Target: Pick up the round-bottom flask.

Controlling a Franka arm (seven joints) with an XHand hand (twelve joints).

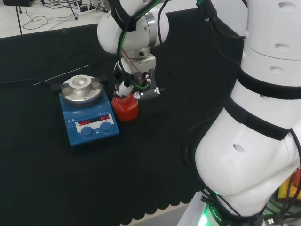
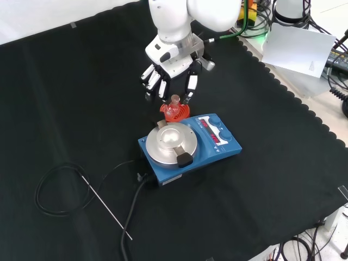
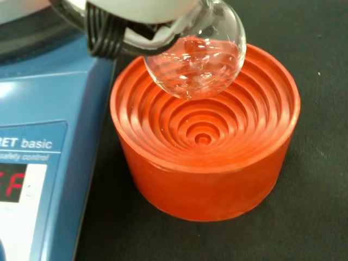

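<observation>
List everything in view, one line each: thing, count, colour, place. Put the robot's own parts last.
round-bottom flask: one, clear glass, lifted just above the stand's ribbed top, at the robot hand.
stand: one, red ribbed ring, on the cloth beside the stirrer plate.
stirrer plate: one, blue with a round silver top, mid-bench; left of the stand in the head view.
cable: one, black, coiled on the cloth left of the plate in the front view.
thin rod: one, silver, lying near the cable.
cloth: one, black, covering the bench.
robot hand: one, black and white, above the stand.
arm links: white, at the head view's right.
</observation>
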